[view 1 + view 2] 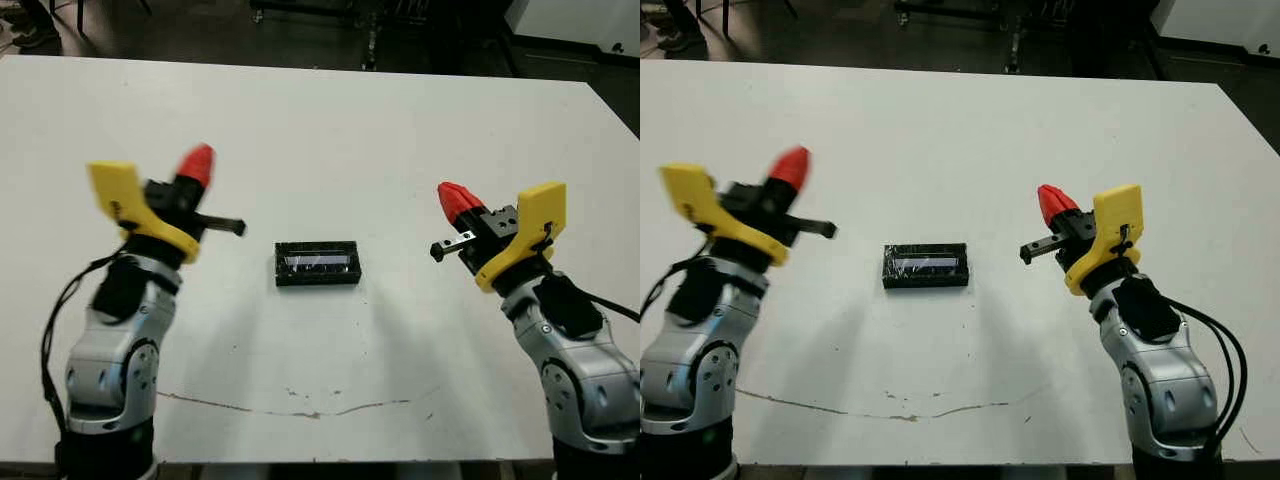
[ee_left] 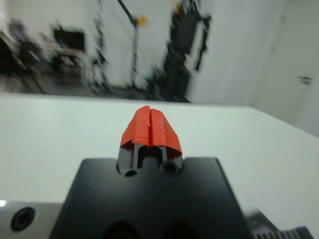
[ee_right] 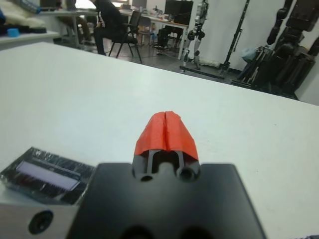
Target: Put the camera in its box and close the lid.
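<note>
Glossy black rectangular lid (image 1: 317, 262), pale stripe, seated flat mid-bench (image 1: 330, 130): likely light, rigid, slippery; grip long edges. Left end effector (image 1: 197, 163) and right end effector (image 1: 455, 198): closed, empty, flanking.

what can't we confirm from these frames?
- Camera: not visible in any view; presumably under the lid, cannot confirm.
- Box: the lid covers it in the eye views; whether it is fully seated is too small to tell.
- Right wrist view: the gripper body cuts off the lid's near end.

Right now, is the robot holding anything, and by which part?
Nothing is held. The left end effector and right end effector are shut on nothing, either side of the lidded box.
</note>
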Controlling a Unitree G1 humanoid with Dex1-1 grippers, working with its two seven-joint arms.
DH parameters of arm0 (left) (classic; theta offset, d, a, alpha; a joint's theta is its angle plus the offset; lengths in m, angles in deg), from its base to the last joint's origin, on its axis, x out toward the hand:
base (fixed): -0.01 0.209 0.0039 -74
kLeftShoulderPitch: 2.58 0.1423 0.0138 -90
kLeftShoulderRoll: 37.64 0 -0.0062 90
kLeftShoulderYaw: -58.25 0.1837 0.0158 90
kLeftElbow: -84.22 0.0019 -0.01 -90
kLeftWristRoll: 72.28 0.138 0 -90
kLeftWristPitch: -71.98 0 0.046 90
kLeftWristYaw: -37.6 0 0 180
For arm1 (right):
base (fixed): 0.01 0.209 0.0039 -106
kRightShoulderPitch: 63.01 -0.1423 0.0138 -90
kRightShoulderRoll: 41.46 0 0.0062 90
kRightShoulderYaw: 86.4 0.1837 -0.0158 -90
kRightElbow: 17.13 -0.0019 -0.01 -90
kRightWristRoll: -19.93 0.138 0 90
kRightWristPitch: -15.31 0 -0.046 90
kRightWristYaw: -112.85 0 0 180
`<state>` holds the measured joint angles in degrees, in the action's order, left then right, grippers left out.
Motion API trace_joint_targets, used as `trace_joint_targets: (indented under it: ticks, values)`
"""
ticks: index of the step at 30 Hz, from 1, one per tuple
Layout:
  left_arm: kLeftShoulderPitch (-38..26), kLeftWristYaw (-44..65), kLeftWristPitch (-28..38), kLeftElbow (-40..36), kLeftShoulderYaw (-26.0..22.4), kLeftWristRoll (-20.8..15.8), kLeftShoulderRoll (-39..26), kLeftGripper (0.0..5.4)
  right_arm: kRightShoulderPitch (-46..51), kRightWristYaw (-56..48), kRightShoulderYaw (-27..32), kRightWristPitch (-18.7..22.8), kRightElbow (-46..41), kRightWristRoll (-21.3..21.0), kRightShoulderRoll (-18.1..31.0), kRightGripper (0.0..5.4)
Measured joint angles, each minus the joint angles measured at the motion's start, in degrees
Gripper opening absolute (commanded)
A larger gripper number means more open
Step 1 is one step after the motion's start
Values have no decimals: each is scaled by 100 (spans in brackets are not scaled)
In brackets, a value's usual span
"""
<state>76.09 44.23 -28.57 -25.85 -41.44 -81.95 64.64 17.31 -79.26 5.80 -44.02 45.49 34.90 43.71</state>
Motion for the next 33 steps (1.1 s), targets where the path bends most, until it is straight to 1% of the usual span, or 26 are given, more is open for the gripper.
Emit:
trace_joint_targets:
  ticks: [2, 5, 7, 9, 12, 15, 20, 24, 33]
  values:
    - [-6, -114, 466, 345, -55, 223, -83, 2, -84, 78, 0, -81, 132, -23, -71, 0]
    - [-5, -285, 1048, 819, -86, 429, -93, 2, -196, 329, -20, -316, 344, -249, -217, 0]
    - [5, -365, 1311, 1028, -85, 464, -72, 2, -243, 558, -27, -521, 509, -444, -356, 0]
    - [24, -439, 1559, 1176, -84, 468, -25, 2, -293, 794, -26, -841, 752, -613, -542, 0]
    - [70, -576, 1812, 1287, -78, 476, 52, 2, -310, 1069, -1, -1247, 1075, -743, -787, 0]
    - [81, -640, 1875, 1331, -66, 474, 113, 2, -316, 1186, 38, -1524, 1300, -802, -940, 0]
    - [91, -673, 1876, 1336, -21, 462, 142, 2, -329, 1166, 90, -1814, 1474, -810, -952, 0]
    - [140, -672, 1816, 1332, 42, 461, 145, 2, -329, 1149, 93, -1892, 1499, -825, -946, 0]
    - [190, -640, 1628, 1231, 169, 430, 142, 2, -329, 1108, 92, -1897, 1504, -892, -913, 0]
